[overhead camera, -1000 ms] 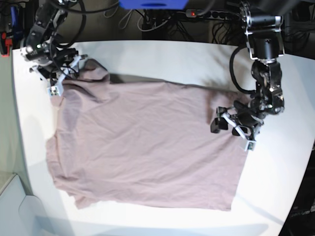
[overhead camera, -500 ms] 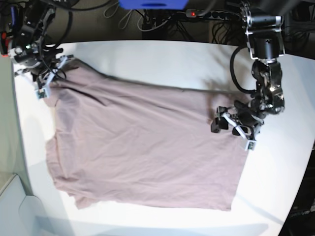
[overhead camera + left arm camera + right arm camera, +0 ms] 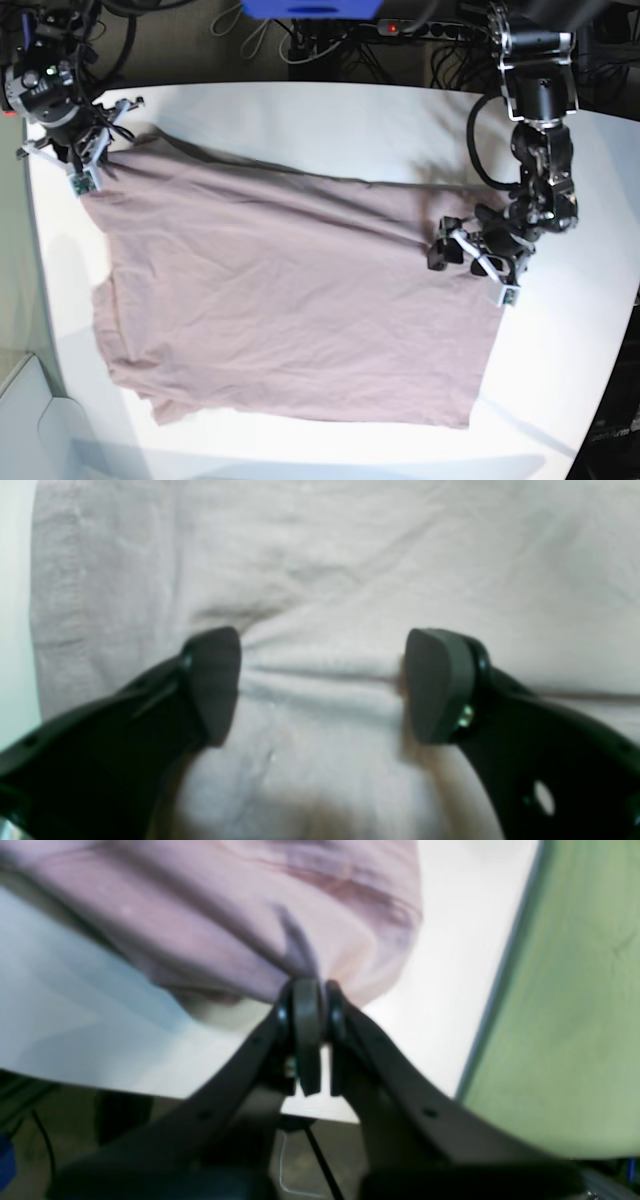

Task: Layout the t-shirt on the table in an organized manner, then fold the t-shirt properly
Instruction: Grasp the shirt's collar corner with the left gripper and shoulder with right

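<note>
Right claw (image 3: pixel 310 1005) over t-shirt (image 3: pixel 290 300) corner

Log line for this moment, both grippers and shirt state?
right gripper: shut on t-shirt corner | left gripper: open over shirt | t-shirt: spread, unfolded

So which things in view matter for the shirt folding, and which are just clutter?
Job:
- dusty mauve-pink fabric t-shirt
- smooth white table
- right hand, shut on the shirt's corner
- left hand, open over the shirt's edge

Lying about:
- black cables behind the table
- blue box at the back
</note>
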### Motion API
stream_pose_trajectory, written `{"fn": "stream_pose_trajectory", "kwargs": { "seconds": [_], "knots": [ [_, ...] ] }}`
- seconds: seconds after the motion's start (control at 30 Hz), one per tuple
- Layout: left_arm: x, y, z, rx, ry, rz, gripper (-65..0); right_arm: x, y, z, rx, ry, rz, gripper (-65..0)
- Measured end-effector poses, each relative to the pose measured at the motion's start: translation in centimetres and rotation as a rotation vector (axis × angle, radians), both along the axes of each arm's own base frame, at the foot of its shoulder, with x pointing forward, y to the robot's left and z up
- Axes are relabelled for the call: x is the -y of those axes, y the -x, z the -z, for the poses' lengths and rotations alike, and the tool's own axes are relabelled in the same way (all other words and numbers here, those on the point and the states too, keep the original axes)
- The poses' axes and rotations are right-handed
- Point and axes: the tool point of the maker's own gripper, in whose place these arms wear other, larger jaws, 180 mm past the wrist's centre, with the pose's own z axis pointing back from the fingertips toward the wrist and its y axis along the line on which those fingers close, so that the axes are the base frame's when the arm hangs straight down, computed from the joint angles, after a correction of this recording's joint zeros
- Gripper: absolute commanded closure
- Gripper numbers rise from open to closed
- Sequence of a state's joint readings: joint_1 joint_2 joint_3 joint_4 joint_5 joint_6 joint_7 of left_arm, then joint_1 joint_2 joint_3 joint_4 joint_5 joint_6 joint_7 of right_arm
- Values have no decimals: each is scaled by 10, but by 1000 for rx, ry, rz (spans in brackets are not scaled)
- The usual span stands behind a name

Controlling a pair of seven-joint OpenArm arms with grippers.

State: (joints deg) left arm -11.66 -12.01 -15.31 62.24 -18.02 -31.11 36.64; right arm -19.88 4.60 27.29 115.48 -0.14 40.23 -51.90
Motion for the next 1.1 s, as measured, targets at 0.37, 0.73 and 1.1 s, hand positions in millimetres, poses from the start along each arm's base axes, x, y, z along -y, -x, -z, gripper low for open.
{"fn": "stream_pose_trajectory", "kwargs": {
  "seconds": [0.37, 0.73, 1.1],
  "knots": [
    [-4, -6, -3, -7, -25, 1, -506, -14, -93, 19, 13, -90, -55, 0],
    [-6, -6, -3, -9, -29, -2, -505, 0, -115, 24, -134, 4, -93, -124],
    [-6, -5, -2, -10, -29, -1, -507, 32, -85, -45, 104, 57, 63, -343]
  ]
}}
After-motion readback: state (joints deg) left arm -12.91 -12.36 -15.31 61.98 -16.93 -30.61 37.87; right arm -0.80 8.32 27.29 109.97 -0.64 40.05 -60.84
